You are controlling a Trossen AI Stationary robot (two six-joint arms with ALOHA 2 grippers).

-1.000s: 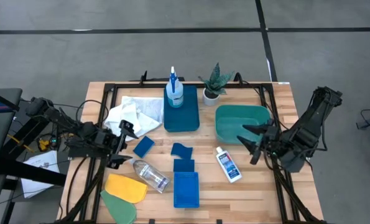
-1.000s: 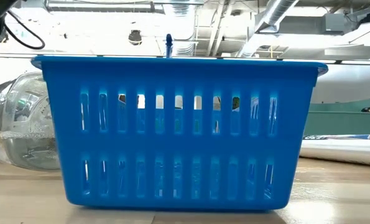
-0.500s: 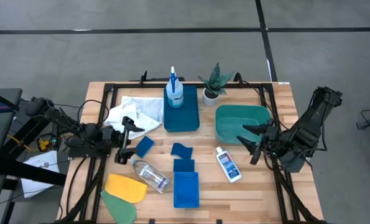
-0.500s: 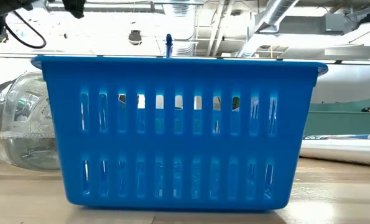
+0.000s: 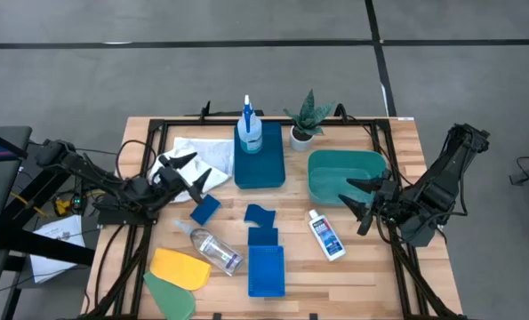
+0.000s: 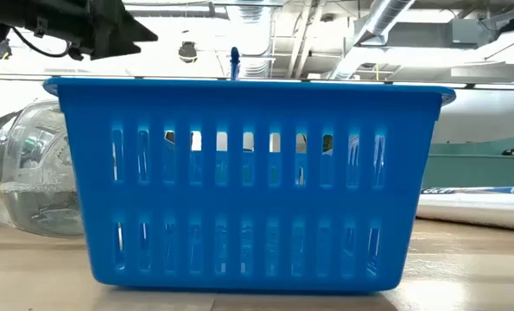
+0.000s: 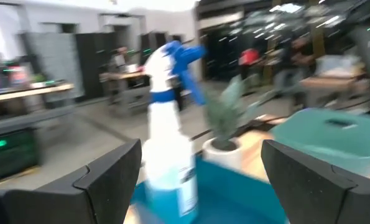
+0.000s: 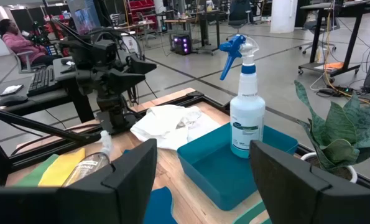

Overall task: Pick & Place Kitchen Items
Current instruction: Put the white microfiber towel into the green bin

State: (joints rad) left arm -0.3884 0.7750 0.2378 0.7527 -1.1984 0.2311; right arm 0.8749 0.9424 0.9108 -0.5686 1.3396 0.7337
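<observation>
Two grippers showed from above: the left gripper, jaws apart and empty, hung over the white cloth; the right gripper, also apart and empty, waited beside the teal tub. Left wrist view faced the spray bottle, upright in a blue tray.

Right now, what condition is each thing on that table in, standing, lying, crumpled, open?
spray bottle: upright in the blue tray
clear bottle: lying on its side
white labelled bottle: lying flat
white cloth: crumpled
yellow cloth: flat, overlapping the green cloth
blue basket: upright
teal tub: upright
potted plant: upright
left gripper: open, over the white cloth
right gripper: open, holding nothing
</observation>
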